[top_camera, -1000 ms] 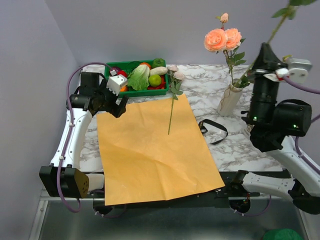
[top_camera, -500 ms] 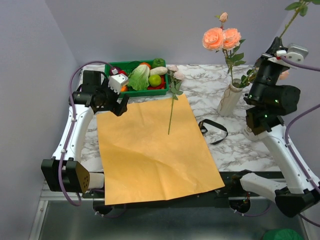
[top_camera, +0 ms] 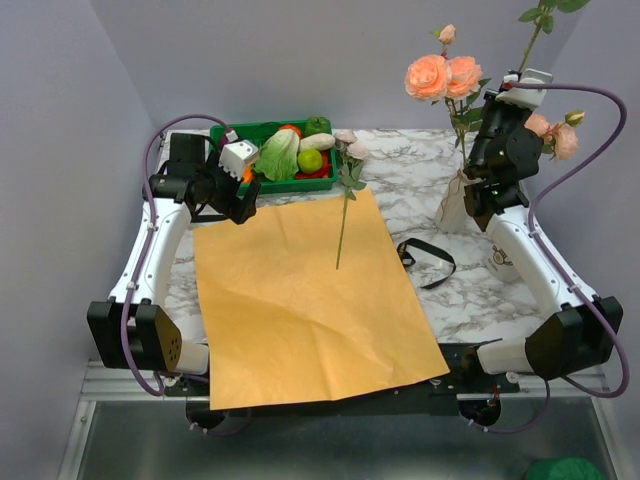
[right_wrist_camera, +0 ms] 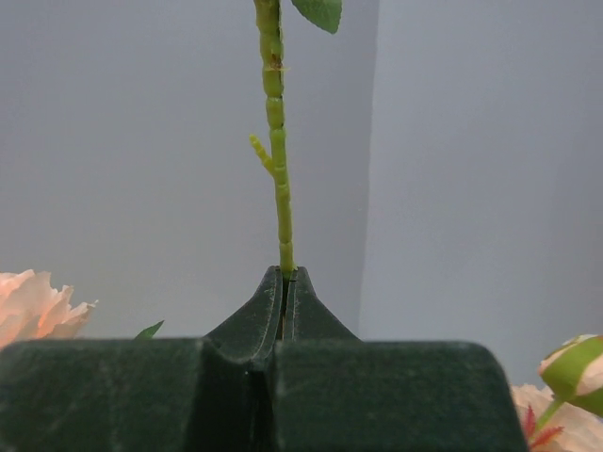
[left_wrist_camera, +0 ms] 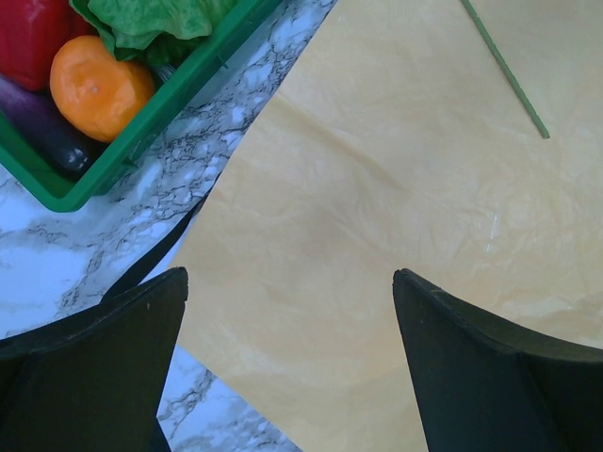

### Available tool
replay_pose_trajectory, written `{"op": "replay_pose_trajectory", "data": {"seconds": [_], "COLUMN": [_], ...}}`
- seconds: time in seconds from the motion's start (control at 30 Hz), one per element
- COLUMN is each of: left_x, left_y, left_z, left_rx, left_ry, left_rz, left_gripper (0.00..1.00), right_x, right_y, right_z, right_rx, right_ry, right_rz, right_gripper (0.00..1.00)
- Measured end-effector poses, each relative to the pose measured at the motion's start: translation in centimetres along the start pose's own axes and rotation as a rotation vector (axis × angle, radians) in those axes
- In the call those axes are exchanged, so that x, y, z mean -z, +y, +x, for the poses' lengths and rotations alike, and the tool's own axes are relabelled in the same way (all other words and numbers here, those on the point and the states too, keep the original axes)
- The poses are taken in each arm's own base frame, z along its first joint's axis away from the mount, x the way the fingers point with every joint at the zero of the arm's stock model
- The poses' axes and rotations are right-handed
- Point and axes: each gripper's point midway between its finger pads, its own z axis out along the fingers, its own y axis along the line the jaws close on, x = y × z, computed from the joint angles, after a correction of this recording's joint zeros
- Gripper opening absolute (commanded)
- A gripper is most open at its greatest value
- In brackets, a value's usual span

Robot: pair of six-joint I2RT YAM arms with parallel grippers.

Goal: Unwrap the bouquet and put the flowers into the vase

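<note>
— Where are the flowers to be found?
— Two open peach roses (top_camera: pixel 444 76) and a small bud (top_camera: pixel 447 34) are stood in the vase (top_camera: pixel 452 205), which is set upright at the far right of the table (top_camera: pixel 410 175); a further rose (top_camera: pixel 343 215) is laid across the far edge of the orange paper (top_camera: pixel 300 310), its blooms resting beside the green tray (top_camera: pixel 285 184).
— And the grippers?
— The right gripper (right_wrist_camera: pixel 285 281) is seen high, just right of the vase's roses, pressed fully together on a thin green stem (right_wrist_camera: pixel 275 141) — the stem is carried straight up out of the fingers, a leaf (right_wrist_camera: pixel 318 11) at its top; pink buds (top_camera: pixel 552 135) are seen just beside that gripper, though which stem they belong to cannot be told. The left gripper (left_wrist_camera: pixel 290 282) is spread to its widest with nothing held, hung over the paper's far left corner near the tray.
— What else is seen?
— A black ribbon (top_camera: pixel 428 262) is laid in a loop on the marble, between the paper and the vase.
</note>
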Motion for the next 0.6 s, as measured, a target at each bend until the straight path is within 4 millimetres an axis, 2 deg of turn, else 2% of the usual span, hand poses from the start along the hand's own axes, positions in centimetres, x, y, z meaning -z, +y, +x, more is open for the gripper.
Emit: {"op": "replay_pose_trajectory", "data": {"seconds": [0.13,0.27,0.33,0.37,0.4,0.43,0.5,0.6], "left_x": [-0.5,-0.6,-0.6,-0.6,-0.6,-0.6,-0.6,-0.5], "left_y": [0.2,0.2,0.2,0.3,0.3,0.3,0.2,0.1], "left_z": [0.1,0.2,0.2,0.2,0.2,0.2,0.2,0.3], "left_rx": [0.002,0.004,0.004,0.003,0.003,0.003,0.001,0.002], "left_ry": [0.004,0.008,0.007,0.007,0.006,0.006,0.007,0.011], "left_rz": [0.003,0.005,0.004,0.004,0.003,0.003,0.005,0.008], "left_gripper": [0.99,0.99,0.99,0.99,0.99,0.99,0.99,0.99], "right_x": [-0.4,0.3,0.9,1.2,1.6,2.0,2.8,4.1], "right_y": [0.4,0.2,0.1,0.0,-0.1,-0.2,-0.6,-1.5], "right_z": [1.1,2.6,3.7,4.2,4.6,4.9,5.0,4.0], "right_rx": [0.017,0.024,0.036,0.038,0.034,0.028,0.018,-0.027], "right_ry": [-0.004,0.008,0.033,0.046,0.063,0.079,0.105,0.135], "right_rz": [0.007,0.016,0.015,0.011,0.006,0.001,-0.011,-0.025], "right_gripper": [0.01,0.01,0.21,0.37,0.62,0.72,0.87,0.90]}}
